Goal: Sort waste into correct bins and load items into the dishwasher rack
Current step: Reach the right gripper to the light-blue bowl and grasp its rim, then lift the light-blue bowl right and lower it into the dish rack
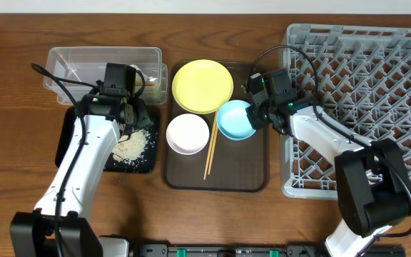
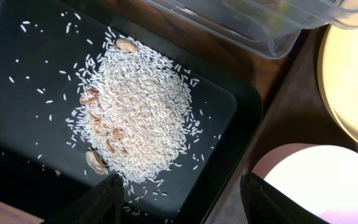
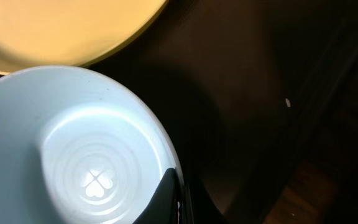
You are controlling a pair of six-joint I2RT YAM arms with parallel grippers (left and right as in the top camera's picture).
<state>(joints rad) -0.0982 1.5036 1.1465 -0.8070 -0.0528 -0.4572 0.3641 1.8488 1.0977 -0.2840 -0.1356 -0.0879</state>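
Beige rice crumbs lie heaped in the black tray, also seen in the left wrist view. My left gripper hangs open and empty over the tray's far part; overhead it is at the tray's top right. The clear container stands just behind the tray. My right gripper is shut on the rim of the light blue bowl, which sits on the brown serving tray. The yellow plate, white bowl and chopsticks are on the same tray. The wrapper, tissue and cup are hidden.
The dark brown serving tray lies mid-table. The grey dishwasher rack fills the right side, and its left wall stands next to the tray. My left arm covers part of the clear container. Bare wooden table lies in front.
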